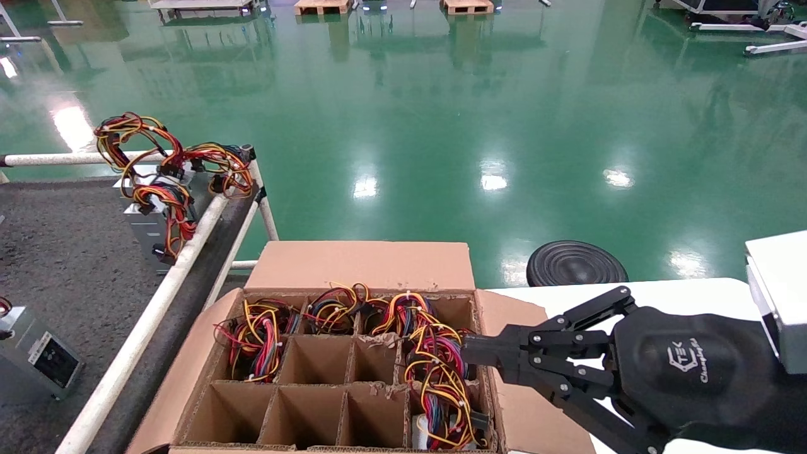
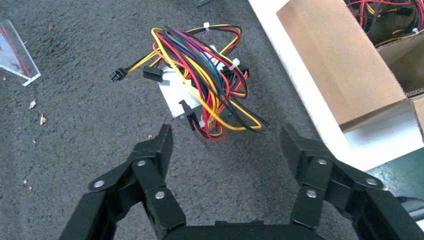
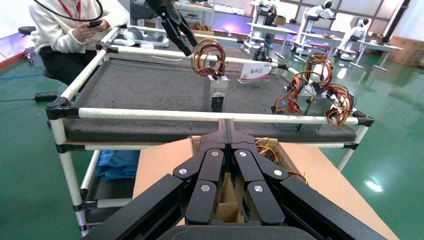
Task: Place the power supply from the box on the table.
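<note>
Table (image 1: 57,252): dark grey speckled surface on the robot's left, edged by white tube rails (image 1: 157,302). It carries 1 power supply at the near left edge (image 1: 38,359), label face showing, and 1 or more units at the far corner under a heap of red, yellow and black wires (image 1: 167,183), partly draped over the rail.

Left gripper (image 2: 225,150): hovering over the table, fingers wide apart, holding nothing. Directly beyond it in the left wrist view lies a power supply (image 2: 172,97), silver body mostly covered by its own wire bundle, resting on the grey surface near the box flap.

Box (image 1: 359,265): brown carton with a divider grid, just beside the table rail. Wire bundles fill 3 cells of the far row and the right-hand column, where a multicoloured bundle (image 1: 441,378) spills down over a pale unit at the near cell. The remaining visible cells look empty.

Right gripper (image 1: 470,356): at the right edge of the box, beside the right-hand column; fingers pressed together, gripping nothing that can be seen. The right wrist view looks across the carton to the table beyond.

Step in hand, as judged: approach for the next pick, with several units already set on the table and more left in the box.

Next move calls for: parting the right fingers, descending into the right-hand column, and closing on the metal body rather than loose wires, which could snag the dividers.
</note>
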Available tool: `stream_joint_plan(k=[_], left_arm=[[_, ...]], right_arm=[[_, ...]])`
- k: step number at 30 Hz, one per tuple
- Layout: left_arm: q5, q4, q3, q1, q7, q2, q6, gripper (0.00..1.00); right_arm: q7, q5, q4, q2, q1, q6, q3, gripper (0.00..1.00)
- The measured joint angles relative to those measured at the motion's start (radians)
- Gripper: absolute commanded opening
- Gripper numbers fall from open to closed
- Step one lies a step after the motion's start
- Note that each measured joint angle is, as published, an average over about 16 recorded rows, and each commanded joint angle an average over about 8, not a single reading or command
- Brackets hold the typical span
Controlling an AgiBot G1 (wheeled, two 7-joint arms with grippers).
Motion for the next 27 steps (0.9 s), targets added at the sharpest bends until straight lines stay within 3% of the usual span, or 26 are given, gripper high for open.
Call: stream_joint_plan(k=[8, 9, 16, 17, 27], left_arm=[[-0.006, -0.005, -0.002, -0.001, -0.004, -0.004, 0.002, 1.00], [-0.007, -0.006, -0.002, -0.002, -0.004, -0.004, 0.002, 1.00], [-0.013, -0.011, -0.006, -0.004, -0.008, -0.004, 0.003, 1.00], [-0.013, -0.012, -0.006, -0.004, -0.009, -0.003, 0.003, 1.00], [-0.020, -0.015, -0.010, -0.005, -0.011, -0.002, 0.002, 1.00]], right_arm=[[0.000, 0.000, 0.000, 0.000, 0.000, 0.000, 0.000, 0.00], [0.000, 0.000, 0.000, 0.000, 0.000, 0.000, 0.000, 0.06], [0.000, 0.000, 0.000, 0.000, 0.000, 0.000, 0.000, 0.93], [0.000, 0.000, 0.000, 0.000, 0.000, 0.000, 0.000, 1.00], [0.000, 0.000, 0.000, 0.000, 0.000, 0.000, 0.000, 1.00]])
